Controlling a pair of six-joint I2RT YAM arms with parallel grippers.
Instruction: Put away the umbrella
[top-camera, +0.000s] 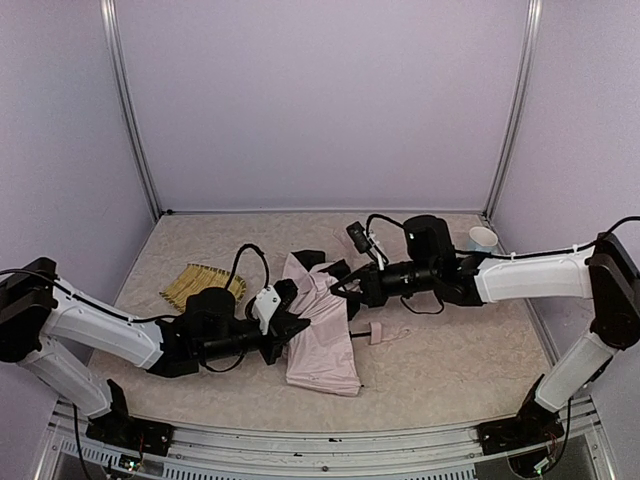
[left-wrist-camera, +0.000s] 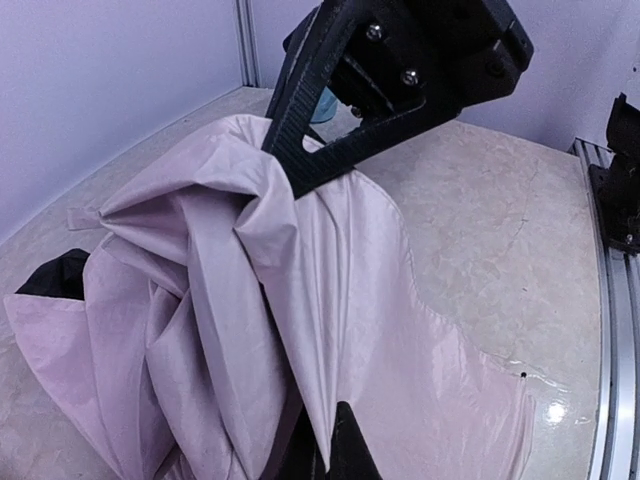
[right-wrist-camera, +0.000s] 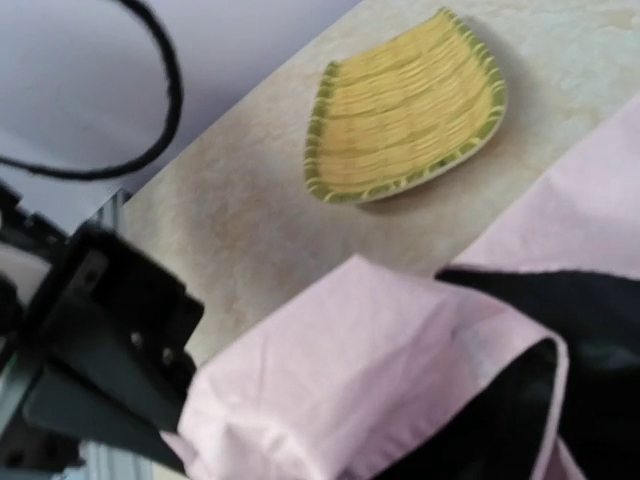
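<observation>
left claw (left-wrist-camera: 318, 300) pinching umbrella (top-camera: 322, 335) fabric

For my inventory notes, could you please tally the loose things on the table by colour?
Pink: 1, the umbrella
Yellow: 1, the woven tray
White: 1, the small cup
Total: 3

You're working in a lab test cell: plain lavender walls (top-camera: 320, 100) on aluminium posts (top-camera: 130, 110) enclose the beige tabletop (top-camera: 450, 360) beyond both grippers, arms bolted to its near rail (top-camera: 320, 445)
</observation>
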